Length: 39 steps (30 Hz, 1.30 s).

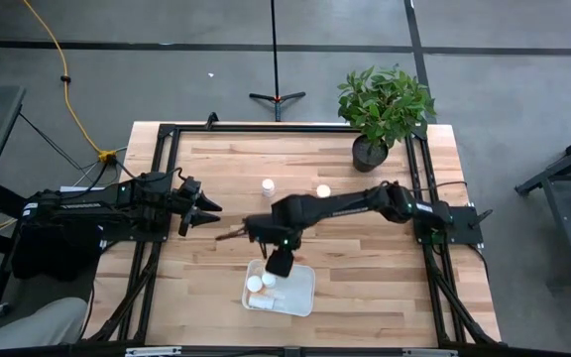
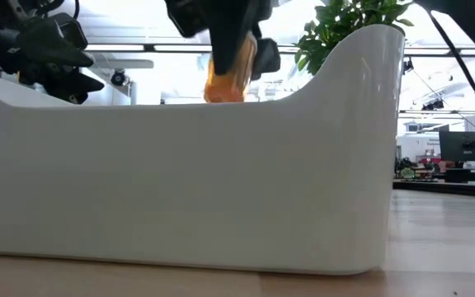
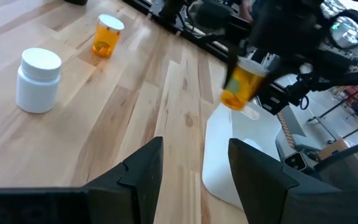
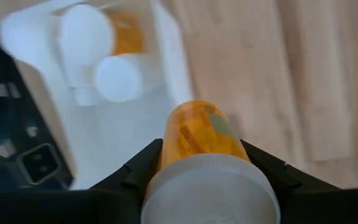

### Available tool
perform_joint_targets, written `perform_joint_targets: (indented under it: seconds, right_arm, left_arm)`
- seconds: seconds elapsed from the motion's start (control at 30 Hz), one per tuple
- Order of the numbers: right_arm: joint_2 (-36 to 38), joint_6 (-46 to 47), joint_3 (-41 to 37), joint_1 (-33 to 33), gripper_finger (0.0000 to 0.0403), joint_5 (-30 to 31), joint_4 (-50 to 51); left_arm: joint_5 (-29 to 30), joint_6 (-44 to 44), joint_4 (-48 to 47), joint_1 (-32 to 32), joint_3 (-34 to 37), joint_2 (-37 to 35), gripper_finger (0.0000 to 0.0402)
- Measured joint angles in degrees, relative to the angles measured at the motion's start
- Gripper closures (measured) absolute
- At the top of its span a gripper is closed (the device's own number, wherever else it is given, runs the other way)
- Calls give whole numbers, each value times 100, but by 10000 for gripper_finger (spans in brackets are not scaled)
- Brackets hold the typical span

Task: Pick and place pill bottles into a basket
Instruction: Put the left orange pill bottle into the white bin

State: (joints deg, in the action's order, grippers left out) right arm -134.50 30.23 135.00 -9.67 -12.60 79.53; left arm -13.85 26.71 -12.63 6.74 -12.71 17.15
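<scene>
While poised over the basket, right pincer clamped on an orange pill bottle. Left pincer, fingers apart, idle over the bench. Low down: bottle above the rim. From the left wrist: two bottles standing on bare wood.

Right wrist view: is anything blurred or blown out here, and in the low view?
Right wrist view: the held pill bottle is sharp enough, the basket and bottles behind it blurred. Low view: bright backlit windows, the basket wall filling the frame.
</scene>
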Motion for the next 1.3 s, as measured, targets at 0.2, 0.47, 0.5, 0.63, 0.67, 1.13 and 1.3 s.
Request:
perform_joint_targets:
  seconds: [0.2,0.47,0.5,0.63,0.67,1.13,1.3]
  right_arm:
    - [0,594,-2,-355,233,11,-448]
    - [0,1372,-4,-703,233,380,-968]
    - [0,1473,-4,-741,233,429,-1010]
    - [0,1825,-4,-893,233,576,-1111]
    - [-1,1917,-4,-927,233,597,-1117]
    - [-149,2897,-284,-1197,233,625,-1256]
    - [-204,3083,-284,-1175,233,624,-1085]
  left_arm:
    - [0,-104,1,0,0,0,186]
    - [77,-117,1,0,0,-2,186]
    - [92,-117,1,0,0,-1,186]
    - [97,-157,1,0,0,-1,186]
    - [96,-202,1,0,0,-1,186]
    - [107,-290,1,0,0,0,186]
    - [107,-290,-10,0,0,0,186]
